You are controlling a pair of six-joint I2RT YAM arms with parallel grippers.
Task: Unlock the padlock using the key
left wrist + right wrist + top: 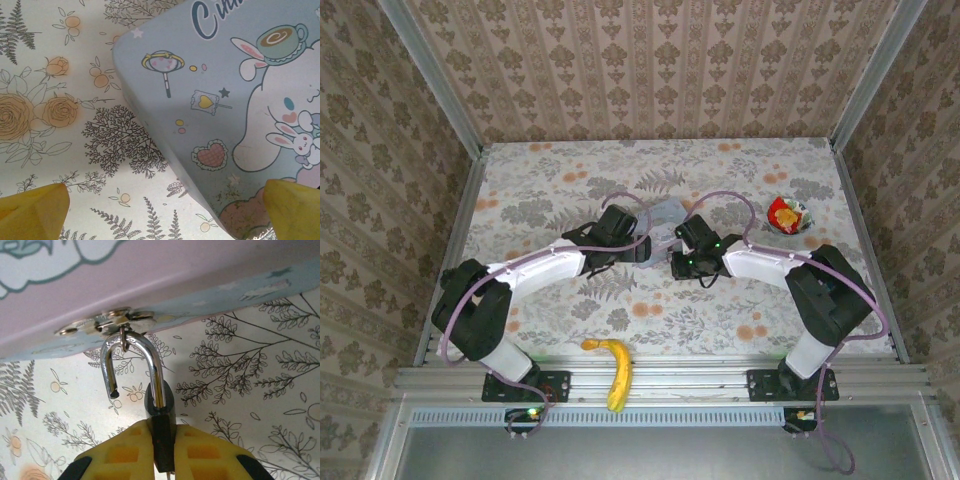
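From above, both your arms meet at the pale blue tin (665,213), left gripper (638,248) at its near-left corner, right gripper (671,252) at its near edge. On the left wrist, the fingers (32,212) stand wide apart holding nothing, one over the tin's lid, one off its side. On the right wrist, the jaws clamp the black body of the padlock (160,407), hanging from the tin's hasp (107,322) with one shackle (131,352) leg free; judge it small, rigid, slick, so that body is your hold.
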